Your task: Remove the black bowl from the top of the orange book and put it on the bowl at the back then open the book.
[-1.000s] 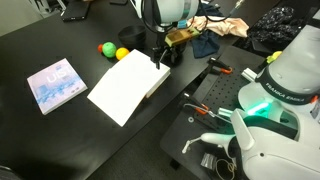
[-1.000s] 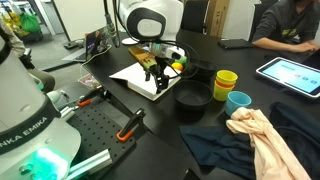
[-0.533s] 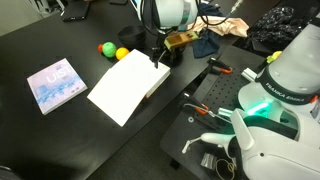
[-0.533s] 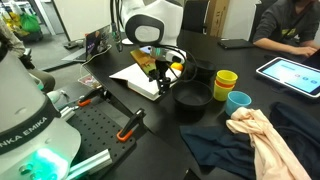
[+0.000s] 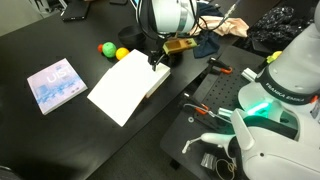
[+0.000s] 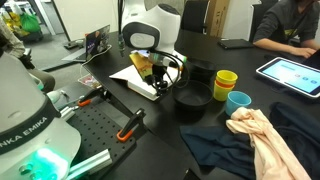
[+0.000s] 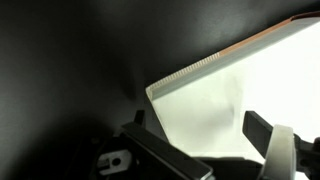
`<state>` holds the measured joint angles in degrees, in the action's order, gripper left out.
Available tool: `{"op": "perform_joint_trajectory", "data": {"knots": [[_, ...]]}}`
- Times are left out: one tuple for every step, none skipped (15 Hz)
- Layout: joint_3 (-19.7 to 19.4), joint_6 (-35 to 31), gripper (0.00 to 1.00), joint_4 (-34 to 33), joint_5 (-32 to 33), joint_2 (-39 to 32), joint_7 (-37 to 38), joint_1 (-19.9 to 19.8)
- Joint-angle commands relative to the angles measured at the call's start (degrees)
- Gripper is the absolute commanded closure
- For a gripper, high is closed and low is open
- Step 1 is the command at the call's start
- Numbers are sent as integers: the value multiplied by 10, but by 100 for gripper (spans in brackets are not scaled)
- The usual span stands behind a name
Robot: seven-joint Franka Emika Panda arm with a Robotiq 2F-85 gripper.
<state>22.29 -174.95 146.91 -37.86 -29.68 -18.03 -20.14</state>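
Note:
The orange book (image 5: 122, 87) lies on the black table with a white face up; it also shows in the other exterior view (image 6: 138, 80). In the wrist view its white page (image 7: 230, 80) has an orange edge at the top right. My gripper (image 5: 155, 60) (image 6: 150, 70) hangs over the book's far corner, close to it. In the wrist view the gripper (image 7: 198, 125) is open, with the white page between the fingers. A black bowl (image 6: 192, 97) sits on the table beside the book. A second dark bowl (image 6: 200, 73) stands just behind it. No bowl is on the book.
A pale blue-and-white book (image 5: 55, 83) lies apart from the orange book. A green ball (image 5: 104, 47) and a yellow ball (image 5: 122, 53) lie near the gripper. A yellow cup (image 6: 226, 82), a blue cup (image 6: 238, 101), cloths (image 6: 260, 135) and a tablet (image 6: 290, 70) lie beyond the bowls.
The wrist has turned a little and the gripper has shifted slightly over the book's corner. The book and the bowls have not moved.

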Motion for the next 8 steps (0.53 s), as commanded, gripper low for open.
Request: {"op": "perform_joint_trajectory", "data": {"knots": [[64,-28,0,-15,-26,-24,-28,-61],[83,-34,0,-19,-29,-32,-30,-79],[101,-39,0,-22,-32,-39,-31,-95],[115,-46,0,-23,-34,-46,-34,-111],[123,-49,0,-22,-31,-49,-36,-122],[129,-50,0,-21,-28,-52,-35,-132],[134,-49,0,-19,-26,-54,-35,-141],[133,-45,0,-17,-23,-52,-32,-145]]}}
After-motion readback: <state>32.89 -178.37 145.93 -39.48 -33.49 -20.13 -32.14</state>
